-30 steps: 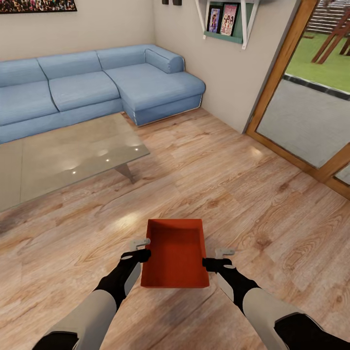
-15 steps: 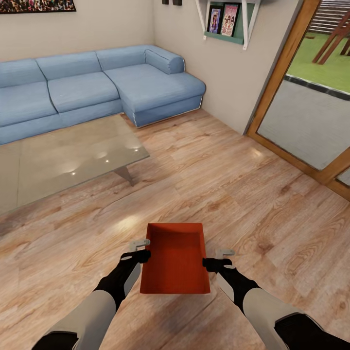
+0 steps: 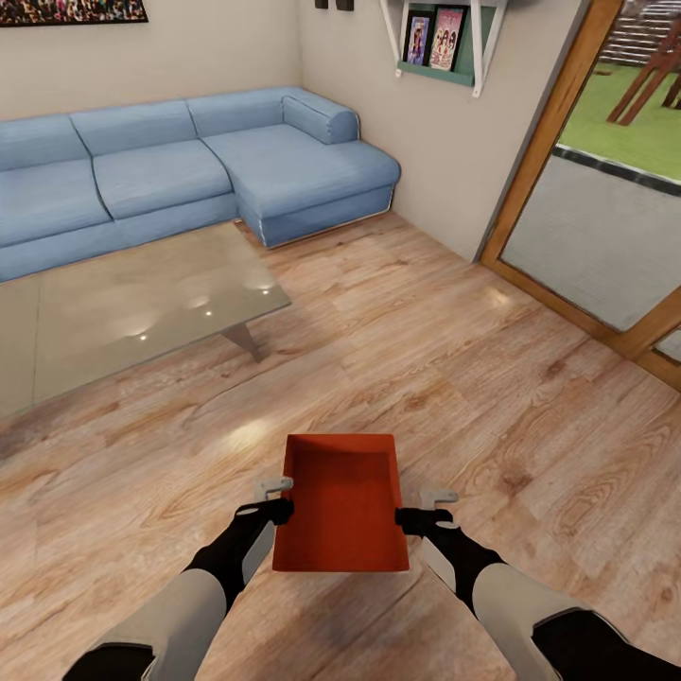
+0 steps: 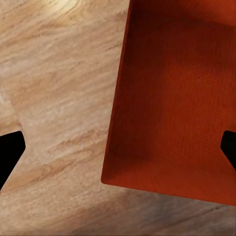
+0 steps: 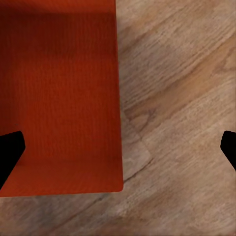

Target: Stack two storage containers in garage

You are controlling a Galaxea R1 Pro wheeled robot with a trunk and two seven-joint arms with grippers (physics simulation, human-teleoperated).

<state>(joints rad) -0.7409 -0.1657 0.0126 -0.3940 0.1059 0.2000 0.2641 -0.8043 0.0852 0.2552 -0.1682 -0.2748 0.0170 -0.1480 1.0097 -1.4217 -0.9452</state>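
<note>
One red-orange storage container (image 3: 342, 506), open-topped and empty, lies on the light wood planks of the living room, just ahead of me. My left gripper (image 3: 277, 499) is open at its left wall. In the left wrist view the container (image 4: 177, 98) has that wall between the spread fingertips (image 4: 10, 152). My right gripper (image 3: 426, 507) is open at the right wall, and the right wrist view shows the container (image 5: 59, 93) with that wall between the fingertips (image 5: 10, 152). The garage is out of view.
A glass coffee table (image 3: 123, 303) stands to the front left, with a blue sectional sofa (image 3: 189, 161) behind it against the wall. A wood-framed glass door (image 3: 586, 227) is at the right. A wall shelf (image 3: 440, 43) hangs in the corner. Wood flooring (image 3: 426, 359) stretches ahead.
The container has sunk a little and come slightly nearer, then stayed still. Both grippers have since drawn back a bit along its side walls.
</note>
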